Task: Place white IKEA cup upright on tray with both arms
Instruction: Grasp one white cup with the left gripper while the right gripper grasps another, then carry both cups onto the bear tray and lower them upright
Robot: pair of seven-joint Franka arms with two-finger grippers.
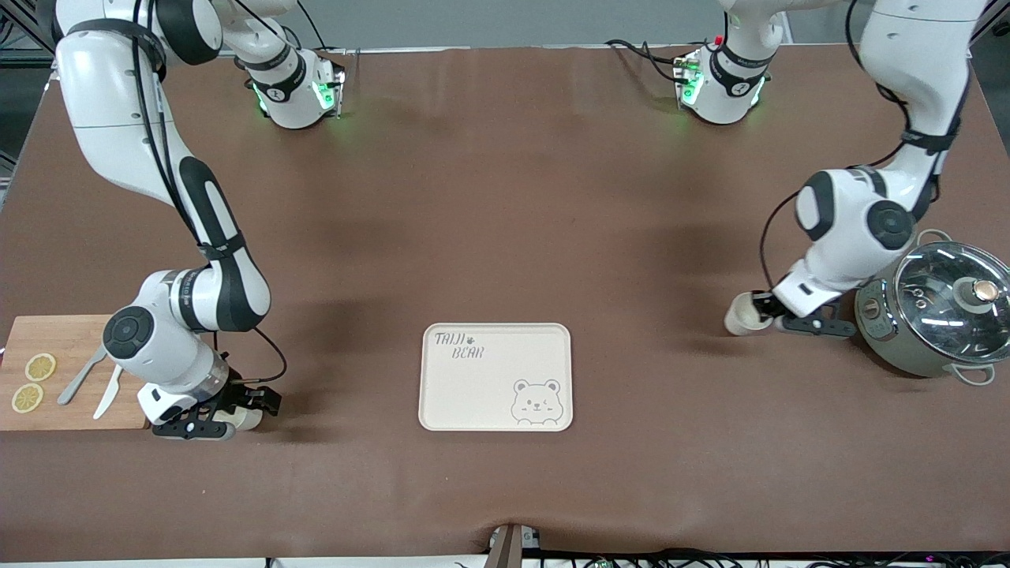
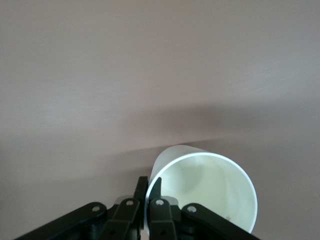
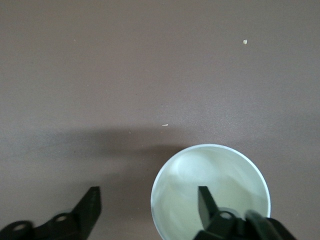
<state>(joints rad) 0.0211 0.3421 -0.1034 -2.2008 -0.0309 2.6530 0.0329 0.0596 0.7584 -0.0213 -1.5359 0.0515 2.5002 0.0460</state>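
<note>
Two white cups show. One white cup (image 1: pixel 740 315) (image 2: pixel 205 187) is upright beside the pot, at the left arm's end of the table. My left gripper (image 1: pixel 764 313) (image 2: pixel 149 186) is shut on its rim, one finger inside and one outside. The other white cup (image 1: pixel 249 418) (image 3: pixel 210 192) sits by the cutting board, at the right arm's end, its mouth facing the right wrist camera. My right gripper (image 1: pixel 235 414) (image 3: pixel 147 202) is open astride that cup's rim, one finger inside and one well outside. The cream tray (image 1: pixel 489 394) lies bare between the two arms.
A wooden cutting board (image 1: pixel 75 347) with two lemon slices (image 1: pixel 39 367) and cutlery (image 1: pixel 87 377) lies right beside the right gripper. A grey pot with a glass lid (image 1: pixel 939 312) stands close beside the left wrist.
</note>
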